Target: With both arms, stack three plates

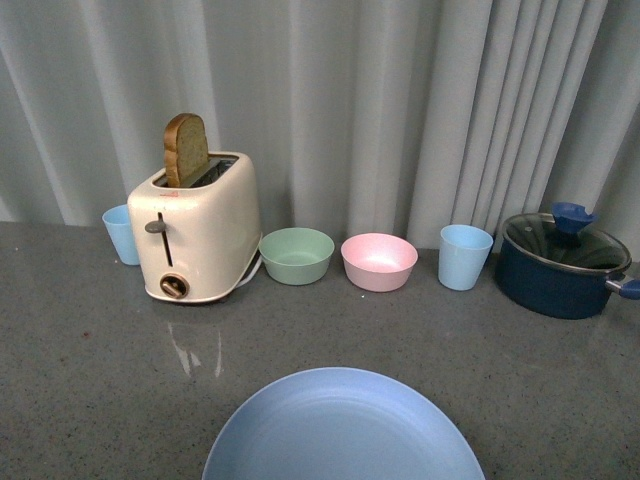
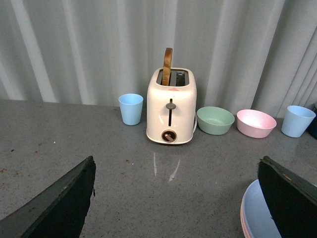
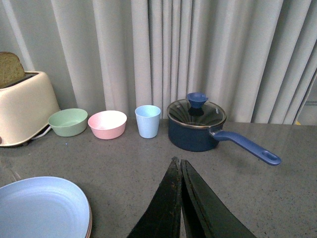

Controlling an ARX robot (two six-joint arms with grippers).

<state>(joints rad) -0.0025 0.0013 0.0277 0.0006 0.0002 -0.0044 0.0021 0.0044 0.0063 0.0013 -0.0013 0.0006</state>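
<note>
nearest the camera in the front view sits a large round matte light blue plastic plate [image 1: 343,428] on the speckled grey counter [image 1: 80,340], at the near edge and centred. in the wrist views it tops a stack: a pink plate rim [image 2: 242,220] shows just under it, and a beige rim [image 3: 89,223] peeks out below the blue. all three plates appear already stacked.

from left to right along the back stand a pale blue cup [image 1: 121,234], a cream toaster [image 1: 197,235] with a slice of brown bread [image 1: 186,149] upright in its slot, a small green bowl [image 1: 296,255], a small pink bowl [image 1: 379,261], a second pale blue cup [image 1: 465,256] and a dark blue saucepan with a glass lid [image 1: 562,263].

the left hand [image 2: 173,198] is wide open and empty, its dark fingers [image 2: 54,203] set far apart, with the stack just beside its right finger. the right hand [image 3: 180,198] is pressed closed on nothing, with the stack off to its left.

judgement: the stacking looks done. do the finish well by drawing both arms clear without nudging the stack, and check that the rims sit concentric.
</note>
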